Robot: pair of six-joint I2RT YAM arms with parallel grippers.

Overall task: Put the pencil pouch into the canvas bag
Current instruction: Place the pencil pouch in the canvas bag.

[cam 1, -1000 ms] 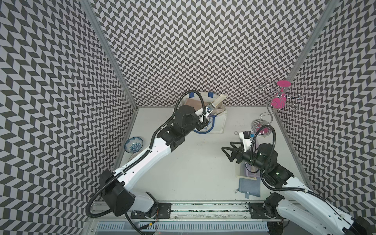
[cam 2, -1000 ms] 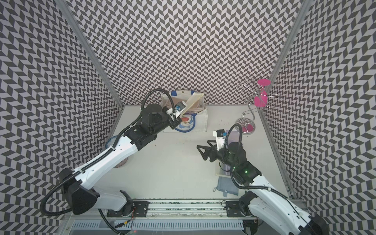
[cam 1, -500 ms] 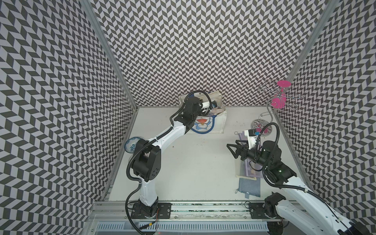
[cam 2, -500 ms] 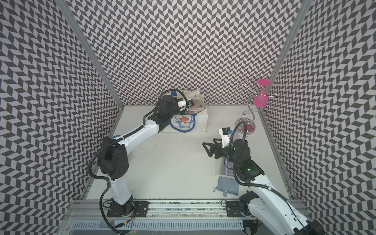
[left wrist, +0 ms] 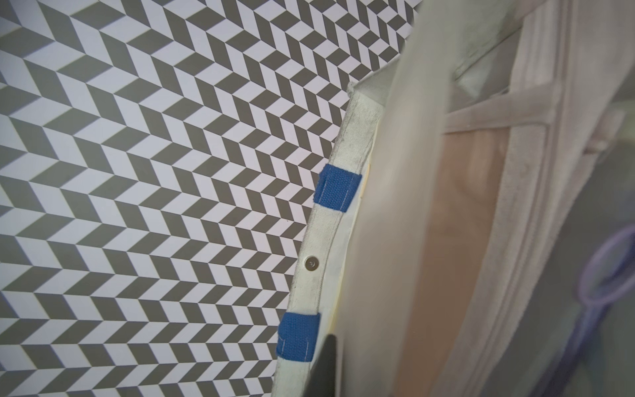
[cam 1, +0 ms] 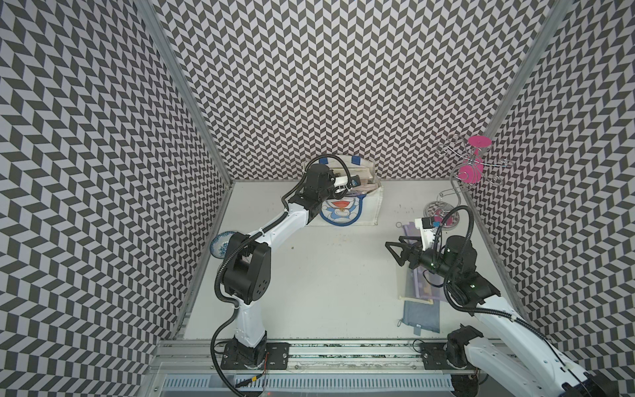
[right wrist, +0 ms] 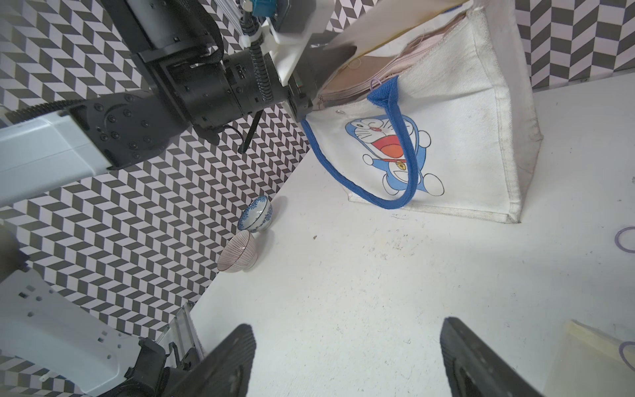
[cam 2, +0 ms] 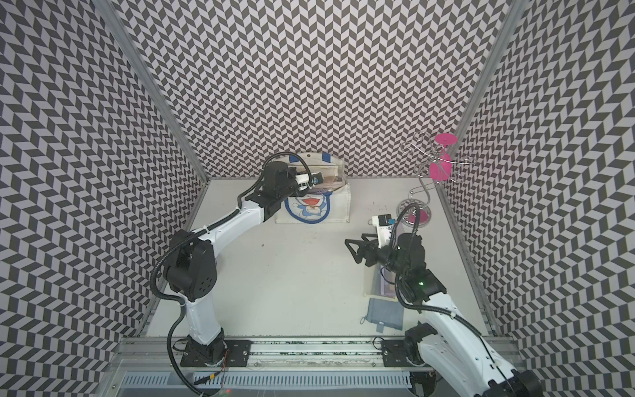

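Within the canvas bag (right wrist: 464, 103), pencil pouch (right wrist: 357, 74) sits beside the left claw (right wrist: 335, 60).

Left arm (cam 2: 223, 223) at canvas bag (cam 2: 338, 206) mouth, right arm (cam 2: 409, 254) poised above table (cam 2: 292, 275)

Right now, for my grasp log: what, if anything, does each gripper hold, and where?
Right gripper: open, empty. Left gripper: jaws hidden inside the canvas bag with the pencil pouch; cannot tell.

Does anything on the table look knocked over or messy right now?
The striped bowl by the wall looks to be standing level rather than tipped. The canvas bag has grubby smudges along its side edge. Nothing looks spilled.
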